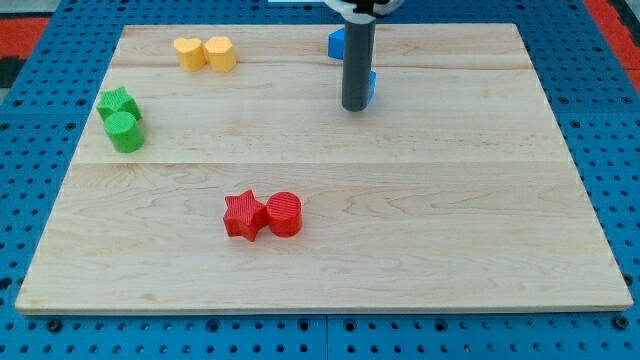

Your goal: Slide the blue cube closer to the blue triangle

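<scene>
My tip [354, 107] is at the lower end of the dark rod near the view's top centre. A blue block [371, 87], mostly hidden behind the rod, touches the tip's right side; its shape cannot be made out. Another blue block [337, 43] lies just above it, at the rod's left, partly hidden by the rod; it looks wedge-like. The two blue blocks are a short way apart.
Two yellow blocks [204, 53] lie side by side at the top left. A green star [117, 102] and a green cylinder [125, 132] lie at the left edge. A red star [243, 215] and a red cylinder [285, 213] lie at the lower centre.
</scene>
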Controlling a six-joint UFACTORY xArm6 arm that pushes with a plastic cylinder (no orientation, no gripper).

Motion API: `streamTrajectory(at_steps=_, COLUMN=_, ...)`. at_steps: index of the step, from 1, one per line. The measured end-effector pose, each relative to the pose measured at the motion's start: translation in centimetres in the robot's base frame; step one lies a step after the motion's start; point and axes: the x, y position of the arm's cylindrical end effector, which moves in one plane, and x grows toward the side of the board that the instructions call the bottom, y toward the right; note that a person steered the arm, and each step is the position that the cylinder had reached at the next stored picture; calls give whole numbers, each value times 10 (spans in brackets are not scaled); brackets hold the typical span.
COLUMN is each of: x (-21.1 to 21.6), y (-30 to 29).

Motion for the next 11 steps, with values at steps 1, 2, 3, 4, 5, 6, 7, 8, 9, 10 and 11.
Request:
streamTrajectory(at_steps=1, x=-17, y=8)
streamTrajectory(at_steps=2, x=-32, y=14)
streamTrajectory(at_steps=3, x=-41, y=28)
streamTrajectory(at_steps=4, x=-41, y=60)
streamTrajectory(at_steps=5, x=-46, y=75)
streamTrajectory(at_steps=6, x=-57, y=65)
streamTrajectory(at_steps=7, x=-59, y=36)
streamTrajectory(at_steps=8, x=-67, y=14)
streamTrajectory(at_steps=9, x=-54, y=18)
streamTrajectory(at_steps=10, x=-24, y=-3)
streamTrajectory(at_steps=11, x=3, y=-38)
